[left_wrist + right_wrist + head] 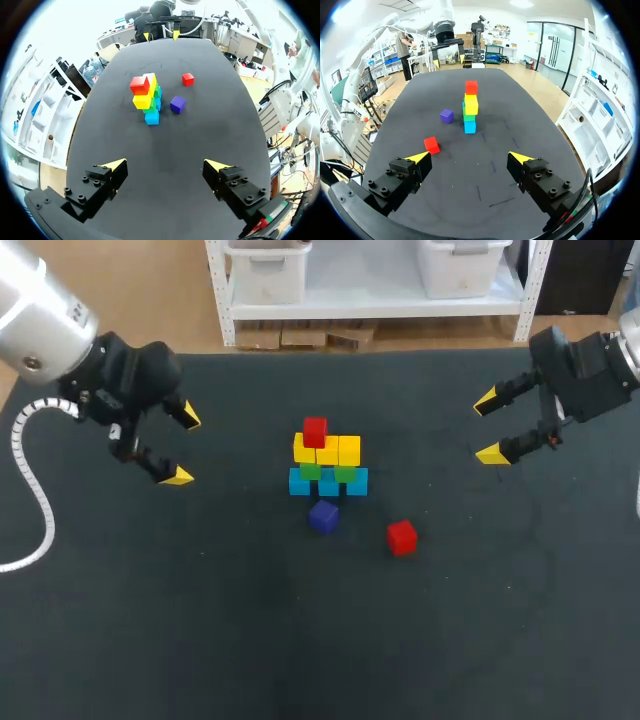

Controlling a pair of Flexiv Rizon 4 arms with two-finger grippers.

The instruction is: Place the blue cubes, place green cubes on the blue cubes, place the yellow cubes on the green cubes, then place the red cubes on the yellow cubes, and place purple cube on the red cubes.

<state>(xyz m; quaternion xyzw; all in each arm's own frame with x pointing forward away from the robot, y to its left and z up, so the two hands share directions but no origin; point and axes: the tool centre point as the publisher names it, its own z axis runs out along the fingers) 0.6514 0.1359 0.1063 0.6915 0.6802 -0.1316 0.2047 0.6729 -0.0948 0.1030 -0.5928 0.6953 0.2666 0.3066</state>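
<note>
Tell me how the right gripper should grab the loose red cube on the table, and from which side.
Probably from above with the right gripper, closing on two opposite side faces of the loose red cube. It sits flat and alone on the table, apart from the purple cube and the stack, so there is room on both sides.

- Green cubes [310, 471], head view: only narrow strips show, tucked between yellow cubes [327, 451] and blue cubes [328, 484].
- Stack [470, 107], right wrist view: seen end-on (one column); cubes behind the nearest ones hidden, count cannot be told.
- Left arm [40, 310], right arm [600, 365]: upper parts cut off at head view's edges.
</note>
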